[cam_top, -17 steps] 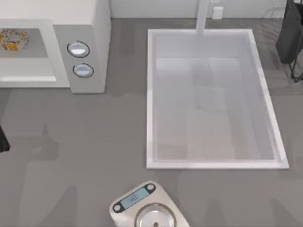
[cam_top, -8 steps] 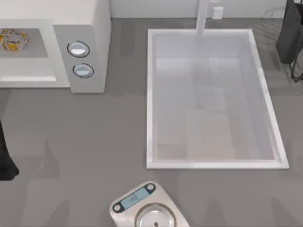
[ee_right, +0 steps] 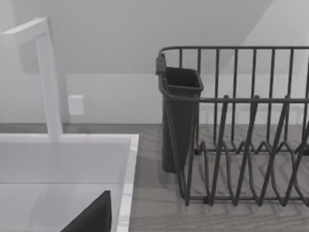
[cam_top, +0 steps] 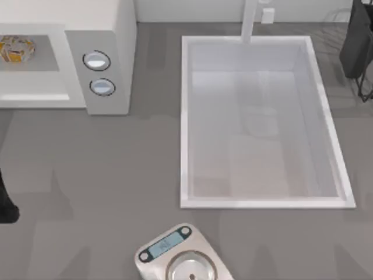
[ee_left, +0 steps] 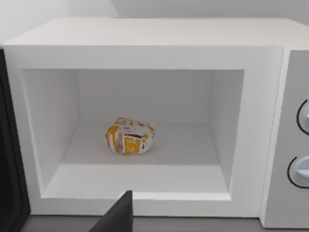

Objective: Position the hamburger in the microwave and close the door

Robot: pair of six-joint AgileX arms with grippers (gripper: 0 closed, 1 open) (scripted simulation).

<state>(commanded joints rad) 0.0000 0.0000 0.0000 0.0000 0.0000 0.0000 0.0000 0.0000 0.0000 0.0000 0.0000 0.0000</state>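
Top view: the microwave (cam_top: pixel 99 52) stands at the counter's (cam_top: pixel 105 175) far left, the burger (cam_top: pixel 14 48) inside it. A sink (cam_top: pixel 262 201) lies to the right, a scale (cam_top: pixel 180 256) near the front edge.

Left wrist view: the burger (ee_left: pixel 129 136) sits mid-cavity, long axis across the opening; the door (ee_left: pixel 9 183) is swung open. I cannot tell either tool's state.

Right wrist view: a rack (ee_right: pixel 241 145) stands beside the sink (ee_right: pixel 126 183).

White microwave (ee_left: pixel 145 43), orange-yellow patched hamburger (ee_left: pixel 129 136)
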